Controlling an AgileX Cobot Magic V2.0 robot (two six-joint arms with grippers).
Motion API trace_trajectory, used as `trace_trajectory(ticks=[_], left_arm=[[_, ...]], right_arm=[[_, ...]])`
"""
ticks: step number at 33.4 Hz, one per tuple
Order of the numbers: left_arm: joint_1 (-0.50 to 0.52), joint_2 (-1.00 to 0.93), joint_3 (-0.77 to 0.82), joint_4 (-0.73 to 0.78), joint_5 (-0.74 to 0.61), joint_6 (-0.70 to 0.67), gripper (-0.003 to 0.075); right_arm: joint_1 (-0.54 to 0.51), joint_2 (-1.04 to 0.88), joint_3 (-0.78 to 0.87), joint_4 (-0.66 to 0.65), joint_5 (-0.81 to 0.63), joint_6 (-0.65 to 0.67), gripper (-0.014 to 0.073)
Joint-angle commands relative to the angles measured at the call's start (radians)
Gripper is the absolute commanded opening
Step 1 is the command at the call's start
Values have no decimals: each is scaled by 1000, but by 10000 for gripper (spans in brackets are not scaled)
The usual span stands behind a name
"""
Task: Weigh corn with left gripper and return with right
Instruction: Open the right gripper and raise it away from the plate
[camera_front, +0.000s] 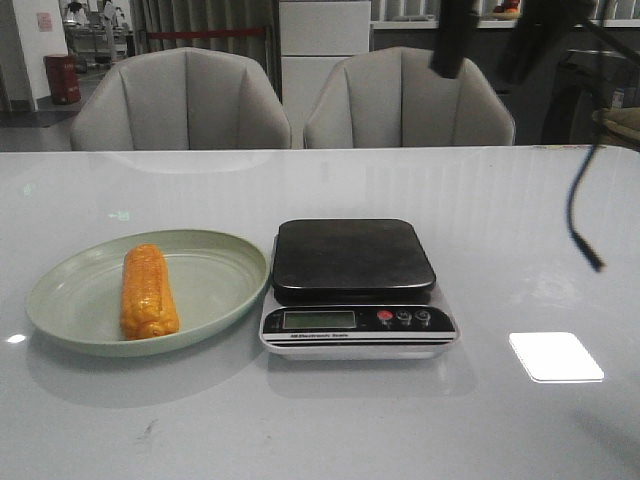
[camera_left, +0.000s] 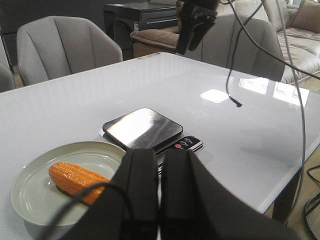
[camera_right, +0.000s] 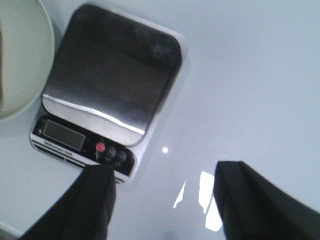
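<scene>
We see a pale grey table (camera_front: 500, 220) with two things side by side near its front edge. On the left sits a pale green plate (camera_front: 215, 290). On it lies the corn (camera_front: 148, 291), one orange cob resting near the middle of the plate, its long axis running from near to far with only a slight tilt.

Just right of the plate, almost touching its rim, stands a kitchen scale (camera_front: 355, 288) with a dark, bare weighing platform and a display and three small buttons along its near edge.

In the left wrist view, the left gripper (camera_left: 159, 190) has its two broad black fingers pressed together, holding nothing. It hangs above the table's near left side, and the corn lies below and just ahead of it, so this arm is plainly the nearer one. We judge it must spread its fingers and come down across the cob's narrow width.

The right gripper (camera_right: 162, 200) has its fingers spread wide and empty, hovering high over the scale's near right corner, well apart from the corn.

Nothing stands between the left gripper and the cob. A loose black cable (camera_front: 583, 215) dangles over the far right of the table, and two grey chairs (camera_front: 180, 100) stand beyond it.
</scene>
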Motion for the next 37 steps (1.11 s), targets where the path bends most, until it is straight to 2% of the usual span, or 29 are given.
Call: trace_trajectory(ticks=[1, 10, 22, 31, 37], left_arm=[[-9, 13, -28, -8, -70, -1, 114], [-9, 13, -28, -8, -70, -1, 114], [-9, 13, -28, -8, -70, -1, 114], [-9, 13, -28, -8, -70, -1, 114], [-9, 13, -28, -8, -70, -1, 114]], right_arm=[[-45, -146, 101, 9, -21, -54, 524], [-71, -459, 416, 24, -335, -54, 524], [-68, -832, 709, 29, -628, -54, 524], [17, -1132, 950, 27, -871, -56, 524], [55, -1350, 1168, 27, -1066, -77, 524]])
